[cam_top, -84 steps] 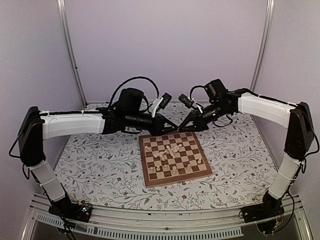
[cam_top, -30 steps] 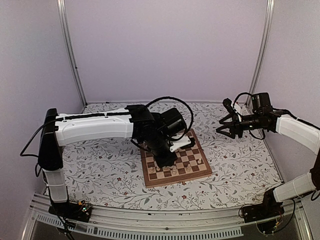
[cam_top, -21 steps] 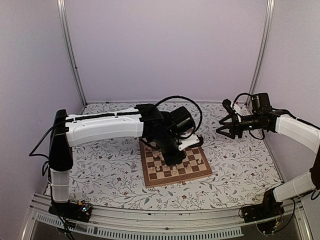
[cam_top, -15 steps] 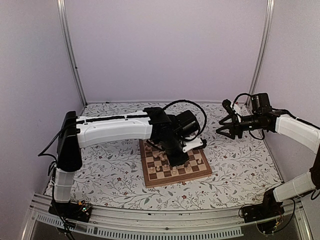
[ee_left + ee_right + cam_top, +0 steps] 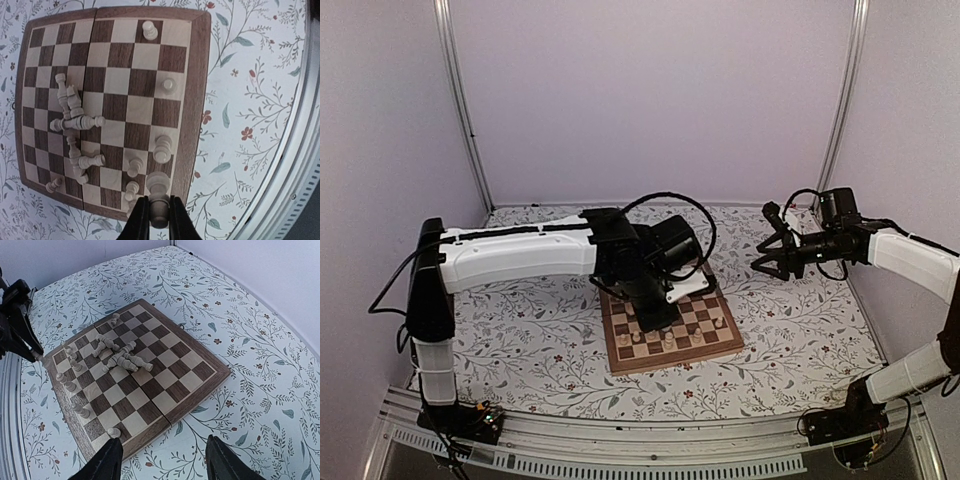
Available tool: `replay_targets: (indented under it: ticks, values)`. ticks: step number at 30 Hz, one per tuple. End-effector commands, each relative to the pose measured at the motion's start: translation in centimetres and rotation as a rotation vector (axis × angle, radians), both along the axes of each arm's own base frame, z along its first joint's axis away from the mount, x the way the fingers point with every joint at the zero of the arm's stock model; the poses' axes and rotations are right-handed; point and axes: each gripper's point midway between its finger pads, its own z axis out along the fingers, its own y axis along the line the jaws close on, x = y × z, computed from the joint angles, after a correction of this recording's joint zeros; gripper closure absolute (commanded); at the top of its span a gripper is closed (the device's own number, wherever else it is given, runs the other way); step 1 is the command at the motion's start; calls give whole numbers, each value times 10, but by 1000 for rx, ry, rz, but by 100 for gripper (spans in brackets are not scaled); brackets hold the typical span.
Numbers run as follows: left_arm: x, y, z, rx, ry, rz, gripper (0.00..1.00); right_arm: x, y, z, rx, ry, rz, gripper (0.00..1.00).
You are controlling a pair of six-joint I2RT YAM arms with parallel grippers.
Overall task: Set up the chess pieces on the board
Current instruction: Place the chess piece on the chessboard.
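Near the front of the table, on a floral tablecloth (image 5: 520, 340), lies the board (image 5: 702, 346), a wooden chessboard of dark and light squares. Above it the left gripper (image 5: 159, 201) is clenched on one pale chess piece (image 5: 158, 184), held upright over the outermost row of squares beside the brown border; whether its base touches the wood cannot be told. A few more chess pieces (image 5: 162, 149) stand spaced along that same edge row, while a heap (image 5: 75, 122) of others lies toppled across the squares of the opposite half. Farther back and to the right, clear of the board, the right gripper (image 5: 767, 262) hangs over the tablecloth with its jaws apart, holding nothing.
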Motion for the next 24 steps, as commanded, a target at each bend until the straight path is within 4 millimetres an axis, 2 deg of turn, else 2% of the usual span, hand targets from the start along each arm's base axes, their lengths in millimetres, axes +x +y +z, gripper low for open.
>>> replay_targets:
  ticks: [1, 5, 8, 17, 24]
  values:
    - [-16, 35, -8, 74, 22, 42, 96, -1, -1, -4, -8, 17, 1, 40]
    - [-23, 53, -25, 121, 62, 59, 96, -1, -1, -5, -9, 21, 1, 40]
    - [-25, 54, -35, 128, 87, 60, 96, 0, -2, -6, -10, 26, 0, 40]
    - [-15, 33, -48, 83, 102, 30, 96, 0, -1, -10, -14, 35, 0, 40]
    - [-5, 26, -61, 89, 101, 25, 96, 0, -1, -11, -15, 40, 2, 40]
